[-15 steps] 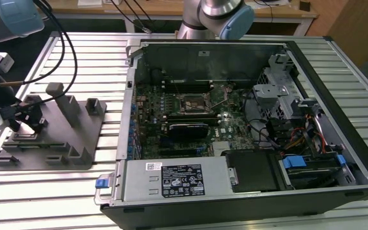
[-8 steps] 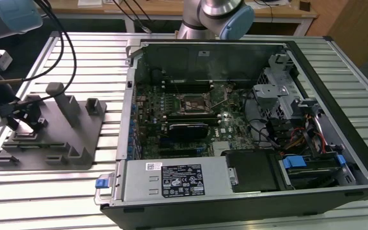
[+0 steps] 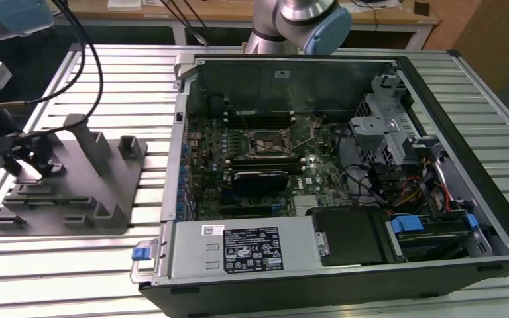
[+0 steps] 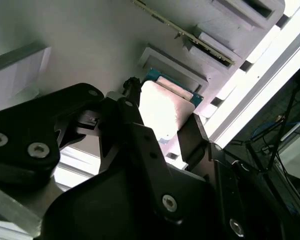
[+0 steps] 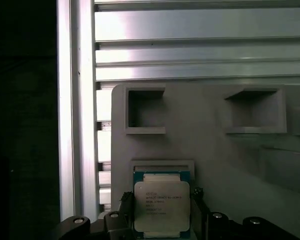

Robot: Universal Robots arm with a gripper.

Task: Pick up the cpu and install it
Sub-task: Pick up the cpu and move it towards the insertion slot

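Observation:
The cpu [image 5: 161, 207], a flat square chip with a silvery top and a greenish edge, lies at a shallow recess of the gray holder block [image 5: 205, 145]. My gripper [image 5: 161, 212] stands over it with one black finger [image 5: 126, 206] against each side, shut on the cpu. In the second wrist view the cpu [image 4: 162, 110] shows bright between the fingers [image 4: 192, 137]. In the exterior view the gripper [image 3: 26, 169] sits low over the holder block [image 3: 104, 192] at the exterior view's left. The black-framed socket [image 3: 266, 141] lies on the motherboard inside the open computer case [image 3: 480, 165].
The holder block has upright posts [image 3: 87, 142] and several slots. Cables [image 3: 77, 59] hang from the arm above it. The case has a drive cage [image 3: 387, 126] and a power supply [image 3: 246, 248]. Everything rests on a slatted metal table [image 3: 130, 73].

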